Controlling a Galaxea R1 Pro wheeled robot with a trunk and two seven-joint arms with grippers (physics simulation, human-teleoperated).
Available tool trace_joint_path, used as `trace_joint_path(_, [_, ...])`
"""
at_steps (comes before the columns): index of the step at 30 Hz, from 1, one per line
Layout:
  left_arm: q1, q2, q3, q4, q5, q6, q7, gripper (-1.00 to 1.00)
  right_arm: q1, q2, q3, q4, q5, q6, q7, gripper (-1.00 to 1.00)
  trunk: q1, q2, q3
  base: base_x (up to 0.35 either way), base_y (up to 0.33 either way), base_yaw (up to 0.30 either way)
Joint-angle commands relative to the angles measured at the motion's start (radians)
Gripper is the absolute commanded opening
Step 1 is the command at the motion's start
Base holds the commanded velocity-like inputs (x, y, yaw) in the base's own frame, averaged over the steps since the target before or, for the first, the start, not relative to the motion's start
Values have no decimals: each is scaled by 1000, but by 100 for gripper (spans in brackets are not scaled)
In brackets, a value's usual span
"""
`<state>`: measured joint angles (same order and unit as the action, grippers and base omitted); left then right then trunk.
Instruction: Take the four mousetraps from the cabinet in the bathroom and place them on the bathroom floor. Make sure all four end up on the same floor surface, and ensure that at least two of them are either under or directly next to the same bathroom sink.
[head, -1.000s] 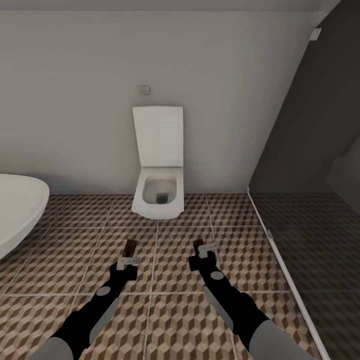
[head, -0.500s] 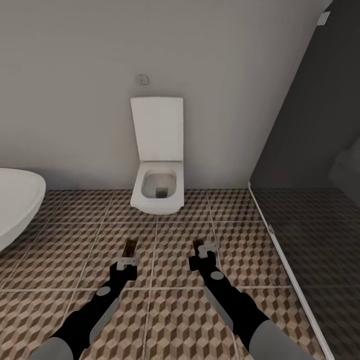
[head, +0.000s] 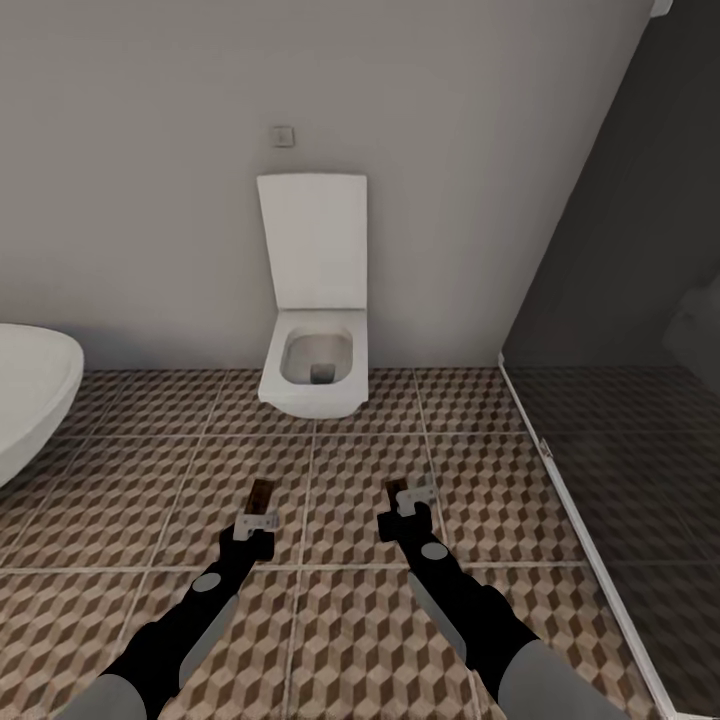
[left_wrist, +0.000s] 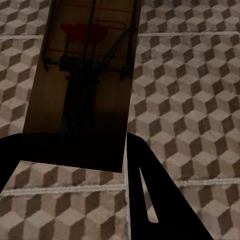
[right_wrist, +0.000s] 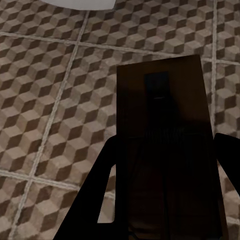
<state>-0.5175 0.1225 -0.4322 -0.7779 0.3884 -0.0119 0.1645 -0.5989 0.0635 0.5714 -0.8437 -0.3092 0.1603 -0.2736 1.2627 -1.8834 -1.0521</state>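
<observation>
While I face the white open-lidded toilet (head: 315, 340), my left hand (head: 258, 520) and right hand (head: 410, 497) each stay clamped on a small brown wooden mousetrap (left_wrist: 85, 80), heading sinkward.

Head camera high, facing toilet (head: 312, 375) — wrist cameras close over bathroom floor (left_wrist: 190, 100)

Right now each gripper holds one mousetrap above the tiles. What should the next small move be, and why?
Probably turn the base to look for the sink. The left gripper and right gripper each hold a mousetrap, but ahead stands the toilet, not a sink, on the bathroom floor.
</observation>
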Motion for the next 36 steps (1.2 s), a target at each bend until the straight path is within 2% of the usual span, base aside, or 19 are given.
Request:
trace_joint_path(1, [-1,2,-8,-1,6,0,13,-100,-1,-1,4,-2,-7,4,-7,-100,4,-8,-5,0,0,0])
trace_joint_path(29, [-1,2,-10,-2,6,-1,13,-100,-1,1,4,-1,-7,4,-7,-100,111,-204,-136,0,0,0])
trace_joint_path(36, [6,9,-10,-35,6,-42,12,-100,-1,-1,4,-2,-5,2,-7,-100,111,-204,-145,0,0,0])
